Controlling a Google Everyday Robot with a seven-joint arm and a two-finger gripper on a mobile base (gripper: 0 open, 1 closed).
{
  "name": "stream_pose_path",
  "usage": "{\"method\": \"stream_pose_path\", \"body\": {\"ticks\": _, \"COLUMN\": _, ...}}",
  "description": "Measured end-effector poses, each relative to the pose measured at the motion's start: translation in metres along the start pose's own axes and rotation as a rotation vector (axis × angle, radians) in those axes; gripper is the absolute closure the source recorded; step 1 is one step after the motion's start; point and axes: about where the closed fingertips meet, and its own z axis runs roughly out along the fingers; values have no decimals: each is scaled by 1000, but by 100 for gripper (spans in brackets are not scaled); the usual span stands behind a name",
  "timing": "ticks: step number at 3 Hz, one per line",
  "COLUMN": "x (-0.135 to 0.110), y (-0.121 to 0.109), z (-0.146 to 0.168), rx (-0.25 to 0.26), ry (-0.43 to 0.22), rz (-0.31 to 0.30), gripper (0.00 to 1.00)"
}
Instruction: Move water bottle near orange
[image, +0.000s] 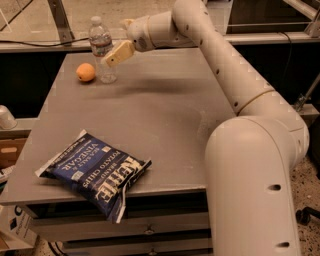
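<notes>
The water bottle (101, 48), clear and ribbed with a white cap, stands upright at the far left of the grey table (165, 115). The orange (85, 72) lies just to its left, a small gap apart. My gripper (115, 44) is just to the right of the bottle, at about its mid height. Its tan near finger (118, 53) is beside the bottle and no longer wraps it. The gripper looks open and empty.
A blue chip bag (94, 172) lies near the table's front left. My white arm (250, 100) reaches in from the right, with its large base link at the front right. A metal rail (45, 46) runs behind the table.
</notes>
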Motion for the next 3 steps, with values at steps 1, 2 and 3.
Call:
{"method": "stream_pose_path", "body": {"ticks": 1, "x": 8, "y": -18, "z": -47, "rx": 79, "ry": -3, "rz": 24, "gripper": 0}}
{"method": "stream_pose_path", "body": {"ticks": 2, "x": 17, "y": -33, "z": -110, "rx": 186, "ry": -26, "rz": 57, "gripper": 0}}
{"method": "stream_pose_path", "body": {"ticks": 3, "x": 21, "y": -40, "z": -172, "rx": 285, "ry": -80, "rz": 104, "gripper": 0}}
